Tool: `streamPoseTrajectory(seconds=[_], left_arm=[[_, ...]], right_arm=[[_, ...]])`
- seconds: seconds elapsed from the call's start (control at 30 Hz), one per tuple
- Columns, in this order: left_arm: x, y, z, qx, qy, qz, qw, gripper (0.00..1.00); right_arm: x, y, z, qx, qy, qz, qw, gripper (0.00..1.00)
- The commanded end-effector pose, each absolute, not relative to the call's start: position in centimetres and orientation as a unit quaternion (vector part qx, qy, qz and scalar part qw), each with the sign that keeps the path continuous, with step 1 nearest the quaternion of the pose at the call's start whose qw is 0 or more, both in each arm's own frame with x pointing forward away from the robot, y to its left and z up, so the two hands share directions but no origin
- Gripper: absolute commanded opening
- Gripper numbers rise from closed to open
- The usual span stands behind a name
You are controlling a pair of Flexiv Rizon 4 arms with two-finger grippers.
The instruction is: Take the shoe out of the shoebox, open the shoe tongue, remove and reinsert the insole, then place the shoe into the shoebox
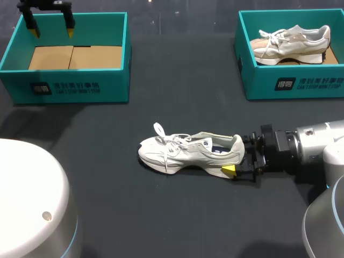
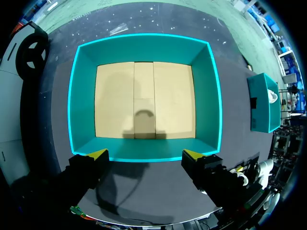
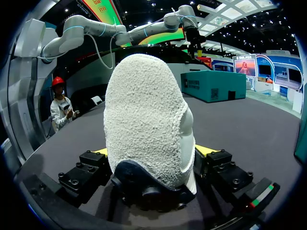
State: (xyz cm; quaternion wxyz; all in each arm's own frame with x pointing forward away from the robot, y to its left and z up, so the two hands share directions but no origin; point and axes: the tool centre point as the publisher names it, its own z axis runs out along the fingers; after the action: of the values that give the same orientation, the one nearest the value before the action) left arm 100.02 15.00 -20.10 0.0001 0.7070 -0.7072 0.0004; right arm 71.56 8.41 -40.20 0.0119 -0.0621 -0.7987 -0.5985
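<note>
Shoe (image 1: pixel 185 153) is seen at lower centre of the table (image 1: pixel 177 215), its heel clamped between the right gripper's (image 1: pixel 235 159) fingers. Removal from the box appears done. Opening the tongue comes next, which calls for the left gripper (image 1: pixel 51 28), held open above the empty box (image 1: pixel 70 88) at upper left.

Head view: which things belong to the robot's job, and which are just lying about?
In the job: white shoe, held by the right gripper; empty left box, under the left gripper.
Probably lying about: right box; beige shoe inside it.
</note>
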Motion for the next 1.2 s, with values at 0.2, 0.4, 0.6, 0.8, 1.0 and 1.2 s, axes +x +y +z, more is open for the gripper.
streamPoseTrajectory(seconds=[0.2,0.4,0.6,0.8,1.0,1.2], left_arm=[[100.0,15.0,-20.0,0.707,-0.707,0.000,0.000,1.00],[100.0,15.0,-20.0,0.707,-0.707,0.000,0.000,1.00],[100.0,15.0,-20.0,0.707,-0.707,0.000,0.000,1.00],[100.0,15.0,-20.0,0.707,-0.707,0.000,0.000,1.00],[100.0,15.0,-20.0,0.707,-0.707,0.000,0.000,1.00],[100.0,15.0,-20.0,0.707,-0.707,0.000,0.000,1.00]], right_arm=[[71.2,8.6,-40.4,-0.065,-0.796,-0.602,-0.001,1.00],[71.4,8.7,-40.1,-0.064,-0.795,-0.603,-0.005,0.47],[71.6,8.8,-40.1,-0.050,-0.799,-0.599,0.004,0.00],[72.0,8.6,-40.0,-0.039,-0.800,-0.598,0.023,0.00],[72.2,8.3,-40.2,-0.037,-0.801,-0.597,0.031,0.00],[72.2,8.3,-40.5,-0.031,-0.800,-0.598,0.037,0.00]])
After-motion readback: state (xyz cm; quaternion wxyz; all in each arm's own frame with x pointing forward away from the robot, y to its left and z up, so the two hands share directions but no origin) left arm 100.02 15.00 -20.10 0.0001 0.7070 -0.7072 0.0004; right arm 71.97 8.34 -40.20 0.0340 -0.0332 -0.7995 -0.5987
